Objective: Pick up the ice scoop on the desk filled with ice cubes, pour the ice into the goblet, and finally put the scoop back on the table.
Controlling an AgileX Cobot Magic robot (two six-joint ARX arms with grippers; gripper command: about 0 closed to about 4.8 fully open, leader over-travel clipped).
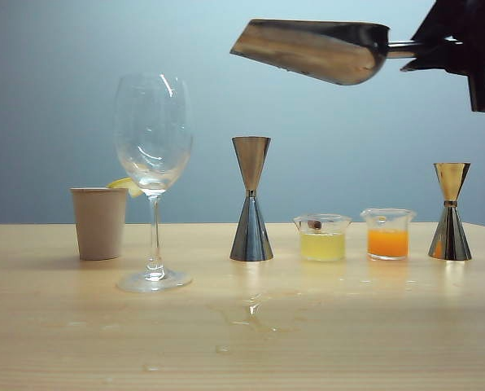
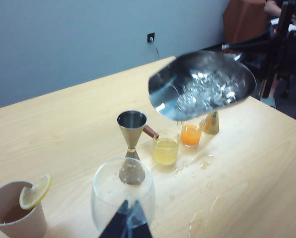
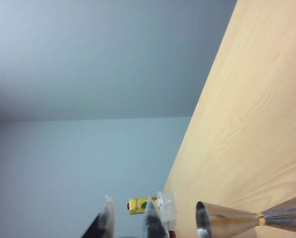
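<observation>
Nearest the exterior camera stands the goblet [image 1: 153,175], upright on the table [image 1: 242,342], its bowl apparently without ice, with a paper cup [image 1: 99,221] just behind on the left. A few wet patches glisten on the wood in front of the silver jigger [image 1: 251,199]. Past that, in a row, sit the yellow beaker [image 1: 322,237], the orange beaker [image 1: 388,234] and a gold jigger [image 1: 450,212].

And up high, the ice scoop [image 1: 316,50] hangs in the air, well to the right of the goblet, mouth about level and pointed toward it. The right gripper [image 1: 421,50] is clenched on the scoop's rod handle. The left wrist view shows the ice cubes [image 2: 203,94] piled inside the trough.

The carry is on, it seems, and the trick now is keeping the mouth from dipping until it sits right over the bowl, then tipping slowly so the cubes slide rather than tumble past the rim.

The left gripper [image 2: 126,223] sits high above the table; only its dark fingertips show, closed and holding nothing. The right arm is cut off at the frame edge, and the right wrist view misses the scoop entirely.
</observation>
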